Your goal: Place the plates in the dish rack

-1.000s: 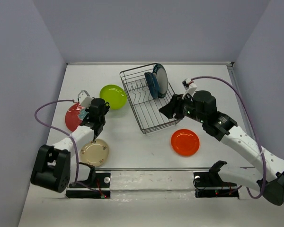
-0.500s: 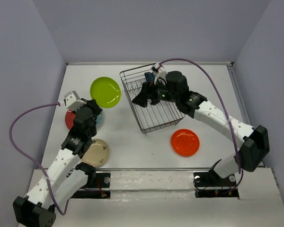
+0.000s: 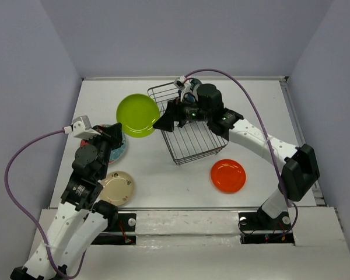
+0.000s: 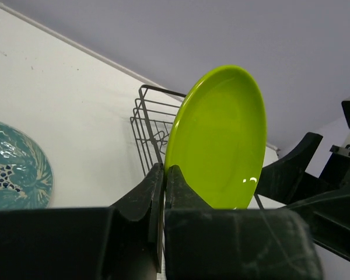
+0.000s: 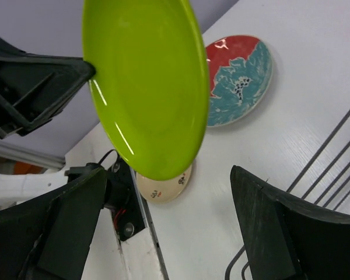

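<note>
White tabletop (image 3: 163, 175) boxed by plain grey-lilac walls (image 3: 186, 35) on three sides; the dish rack (image 3: 189, 137) stands toward the back; the lime green plate (image 3: 137, 115) hangs tilted above the tabletop, just left of the rack, its lower rim clamped in the left pincer (image 4: 164, 175); the right pincer (image 5: 168, 175), fingers wide apart, faces it without gripping.

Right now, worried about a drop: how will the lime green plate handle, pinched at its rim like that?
The lime green plate looks rigid: it is held out fairly flat without sagging from the left tool's rim pinch alone. Its glossy surface shows highlights, so it may slip or pivot in that narrow grip. Probably light for its size, though it might chip if dropped.
</note>
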Available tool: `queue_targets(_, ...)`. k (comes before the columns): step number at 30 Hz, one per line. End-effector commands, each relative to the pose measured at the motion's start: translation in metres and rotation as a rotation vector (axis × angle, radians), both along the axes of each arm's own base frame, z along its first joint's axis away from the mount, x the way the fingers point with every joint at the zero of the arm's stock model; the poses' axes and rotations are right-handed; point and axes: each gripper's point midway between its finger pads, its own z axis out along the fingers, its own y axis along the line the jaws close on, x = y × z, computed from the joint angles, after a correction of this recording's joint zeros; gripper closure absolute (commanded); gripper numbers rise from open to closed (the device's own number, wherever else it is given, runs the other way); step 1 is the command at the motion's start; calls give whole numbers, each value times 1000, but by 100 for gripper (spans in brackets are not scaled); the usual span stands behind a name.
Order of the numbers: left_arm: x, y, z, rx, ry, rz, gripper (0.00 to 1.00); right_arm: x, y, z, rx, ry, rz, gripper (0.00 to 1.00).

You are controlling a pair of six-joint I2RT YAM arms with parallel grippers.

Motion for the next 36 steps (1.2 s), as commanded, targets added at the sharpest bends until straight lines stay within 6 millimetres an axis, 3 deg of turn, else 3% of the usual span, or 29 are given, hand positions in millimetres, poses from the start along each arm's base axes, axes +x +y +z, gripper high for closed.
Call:
queue_targets(1, -7, -6, 32, -23, -90, -45, 95, -28, 2, 37, 132, -88, 132, 7)
queue_targets(4, -9, -14, 32, -30, -109, -92, 95, -27, -3, 37, 135, -108, 100, 7)
queue_targets(9, -17, -23, 41, -59, -164, -161, 95, -5, 1, 36, 124, -104, 11, 8)
queue_targets(12, -21, -33, 42, -44, -175, -221, 95, 1, 8, 42, 153, -100, 9, 16)
queue_targets(13, -21, -39, 40, -35, -168, -252, 95, 1, 9, 41, 171, -82, 5, 23)
queue_targets(14, -19, -44, 35, -23, -149, -272, 95, 2, 9, 46, 192, -84, -7, 53)
queue_targets(15, -18, -49, 31, -10, -141, -293, 95, 4, 9, 52, 219, -96, -20, 75)
queue_targets(16, -16, -52, 32, 35, -148, -313, 94, 7, 7, 55, 229, -89, -46, 90)
queue_targets(17, -17, -59, 28, 83, -131, -357, 88, 10, 4, 55, 229, -92, -75, 93)
queue_targets(18, -10, -62, 19, 135, -87, -364, 66, 17, -1, 54, 221, -92, -133, 93)
queue_targets(19, -7, -55, 31, 211, -98, -338, 52, 20, -5, 53, 203, -106, -161, 93)
queue_targets(20, -3, -48, 16, 264, -22, -304, 39, 26, -8, 51, 182, -109, -198, 93)
queue_targets(21, 2, -37, 13, 326, 11, -253, 16, 40, -17, 43, 124, -109, -289, 93)
queue_targets(23, 2, -27, 12, 348, 10, -205, 1, 66, -34, 29, 37, -106, -460, 93)
queue_targets(24, 0, -23, 12, 344, 2, -183, 1, 74, -44, 11, -45, -78, -520, 93)
queue_targets(25, 1, -20, -4, 347, 21, -170, 1, 84, -50, 4, -95, -83, -573, 93)
queue_targets(26, 1, -20, -3, 333, -10, -162, 1, 92, -58, -3, -135, -86, -630, 93)
queue_targets(27, -3, -16, -7, 320, -24, -149, 1, 104, -75, -14, -208, -86, -734, 93)
queue_targets(28, -2, -14, -20, 326, -7, -141, 1, 110, -77, -18, -249, -102, -771, 93)
queue_targets(30, -6, -13, -17, 335, -8, -139, 1, 123, -99, -27, -361, -131, -905, 93)
queue_targets(31, -7, -14, -17, 331, -19, -146, 1, 131, -103, -18, -375, -156, -945, 93)
queue_targets(33, -10, -18, -9, 319, -52, -166, 1, 140, -110, -29, -462, -179, -1015, 93)
queue_targets(36, -12, -23, -8, 323, -61, -189, 1, 152, -114, -30, -560, -236, -1094, 93)
